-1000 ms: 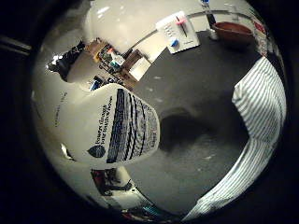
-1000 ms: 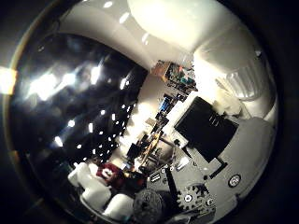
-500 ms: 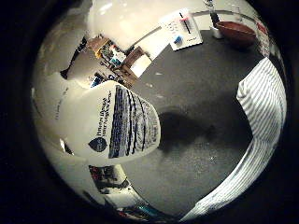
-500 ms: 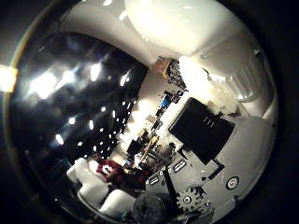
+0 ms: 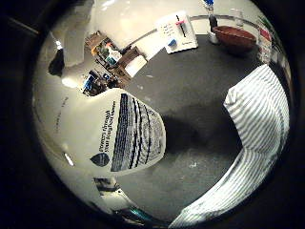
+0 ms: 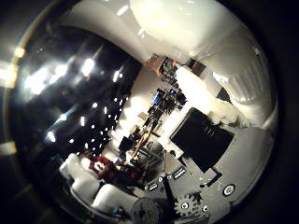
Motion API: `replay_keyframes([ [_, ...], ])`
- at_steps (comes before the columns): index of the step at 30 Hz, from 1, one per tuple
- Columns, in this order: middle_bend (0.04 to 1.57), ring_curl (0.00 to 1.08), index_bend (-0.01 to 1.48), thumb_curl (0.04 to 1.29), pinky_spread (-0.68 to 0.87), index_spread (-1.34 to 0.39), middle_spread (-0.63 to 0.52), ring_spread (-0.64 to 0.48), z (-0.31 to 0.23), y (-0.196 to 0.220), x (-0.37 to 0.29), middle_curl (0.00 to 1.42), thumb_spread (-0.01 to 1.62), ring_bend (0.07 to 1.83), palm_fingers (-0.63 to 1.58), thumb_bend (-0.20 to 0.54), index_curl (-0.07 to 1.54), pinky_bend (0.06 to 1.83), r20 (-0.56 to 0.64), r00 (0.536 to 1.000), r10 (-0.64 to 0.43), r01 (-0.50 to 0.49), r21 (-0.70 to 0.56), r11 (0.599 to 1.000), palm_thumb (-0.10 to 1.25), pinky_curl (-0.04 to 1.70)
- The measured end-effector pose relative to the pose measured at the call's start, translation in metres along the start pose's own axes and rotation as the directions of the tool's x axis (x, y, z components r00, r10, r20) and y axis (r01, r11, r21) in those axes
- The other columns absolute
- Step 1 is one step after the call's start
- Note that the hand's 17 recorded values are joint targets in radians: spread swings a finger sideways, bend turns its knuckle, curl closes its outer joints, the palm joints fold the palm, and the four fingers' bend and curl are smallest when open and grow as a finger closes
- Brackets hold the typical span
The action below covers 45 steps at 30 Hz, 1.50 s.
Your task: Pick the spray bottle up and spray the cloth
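The white bottle (image 5: 114, 138) fills much of the little-finger view, close against the palm and lifted above the dark tabletop (image 5: 190, 90). The striped cloth (image 5: 259, 119) lies on the tabletop beside it. The hand's (image 6: 210, 154) fingers (image 6: 205, 95) curl round the bottle.

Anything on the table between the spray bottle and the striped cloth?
Nothing: in the little finger side view, only bare dark table and the shadow on it lie between the spray bottle and striped cloth.

White labelled spray bottle (image 5: 112, 138) close to the palm, above dark tabletop; striped cloth (image 5: 257, 129) nearby.
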State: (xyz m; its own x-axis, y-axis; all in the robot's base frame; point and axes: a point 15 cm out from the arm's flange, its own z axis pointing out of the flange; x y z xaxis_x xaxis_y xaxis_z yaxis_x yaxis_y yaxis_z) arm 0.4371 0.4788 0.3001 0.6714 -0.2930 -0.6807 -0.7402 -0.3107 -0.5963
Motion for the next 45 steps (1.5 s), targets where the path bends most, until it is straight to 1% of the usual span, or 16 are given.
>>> replay_keyframes([
  [3,0.73,0.57,0.27,0.54,-0.37,-0.4,-0.18,-0.16,0.0,0.004,0.002,0.8,1.05,1.03,0.4,-0.024,0.88,0.55,-0.014,1.0,0.005,-0.005,-0.024,1.0,0.75,0.99],
  [5,0.65,0.54,0.31,0.52,-0.26,-0.4,-0.16,-0.13,0.0,0.005,0.002,0.75,1.07,0.94,0.28,-0.023,0.84,0.47,-0.013,1.0,0.007,-0.008,-0.026,1.0,0.75,0.97],
  [8,0.52,0.5,0.33,0.5,-0.1,-0.39,-0.11,-0.09,0.002,0.005,-0.003,0.68,1.1,0.85,0.22,-0.02,0.78,0.42,-0.01,1.0,0.001,-0.001,-0.027,1.0,0.74,0.94],
  [11,0.38,0.44,0.34,0.49,0.09,-0.38,-0.05,-0.03,0.002,0.003,-0.008,0.59,1.11,0.71,0.16,-0.019,0.71,0.38,-0.005,1.0,-0.005,0.005,-0.026,1.0,0.74,0.87],
  [12,0.36,0.43,0.33,0.49,0.13,-0.37,-0.04,-0.02,0.001,0.002,-0.011,0.57,1.11,0.7,0.15,-0.021,0.7,0.38,-0.004,1.0,-0.008,0.008,-0.025,1.0,0.74,0.86],
  [13,0.31,0.39,0.3,0.48,0.25,-0.35,0.0,0.02,-0.001,0.001,-0.012,0.53,1.11,0.61,0.12,-0.021,0.65,0.36,-0.004,1.0,-0.008,0.008,-0.022,1.0,0.74,0.8],
  [14,0.28,0.38,0.28,0.48,0.28,-0.34,0.02,0.05,-0.002,0.0,-0.014,0.51,1.11,0.57,0.08,-0.024,0.63,0.36,-0.003,1.0,-0.009,0.009,-0.022,1.0,0.73,0.79],
  [18,0.19,0.31,0.18,0.45,0.41,-0.32,0.09,0.14,-0.005,0.002,-0.014,0.43,1.11,0.43,0.08,-0.024,0.52,0.32,-0.019,1.0,-0.016,0.015,-0.04,0.999,0.69,0.65],
  [21,0.18,0.29,0.17,0.44,0.43,-0.31,0.12,0.16,-0.01,0.002,-0.013,0.4,1.11,0.38,0.07,-0.024,0.47,0.32,-0.037,0.999,-0.023,0.021,-0.056,0.998,0.68,0.61],
  [25,0.18,0.27,0.17,0.42,0.44,-0.29,0.14,0.17,-0.023,-0.005,-0.012,0.35,1.11,0.35,0.09,-0.022,0.41,0.32,-0.05,0.998,-0.025,0.023,-0.039,0.999,0.68,0.54],
  [29,0.18,0.26,0.18,0.41,0.44,-0.29,0.15,0.17,-0.041,0.007,0.005,0.32,1.1,0.32,0.11,-0.022,0.39,0.33,-0.085,0.996,-0.006,0.002,-0.047,0.999,0.67,0.49],
  [33,0.17,0.25,0.21,0.41,0.44,-0.29,0.15,0.18,-0.061,0.005,0.017,0.3,1.1,0.29,0.15,-0.021,0.39,0.3,-0.114,0.993,-0.002,-0.001,-0.031,1.0,0.68,0.44],
  [45,0.17,0.25,0.19,0.4,0.43,-0.3,0.14,0.19,-0.141,0.009,0.037,0.26,1.1,0.26,0.18,-0.021,0.38,0.3,-0.214,0.977,-0.004,0.007,0.016,1.0,0.68,0.37],
])
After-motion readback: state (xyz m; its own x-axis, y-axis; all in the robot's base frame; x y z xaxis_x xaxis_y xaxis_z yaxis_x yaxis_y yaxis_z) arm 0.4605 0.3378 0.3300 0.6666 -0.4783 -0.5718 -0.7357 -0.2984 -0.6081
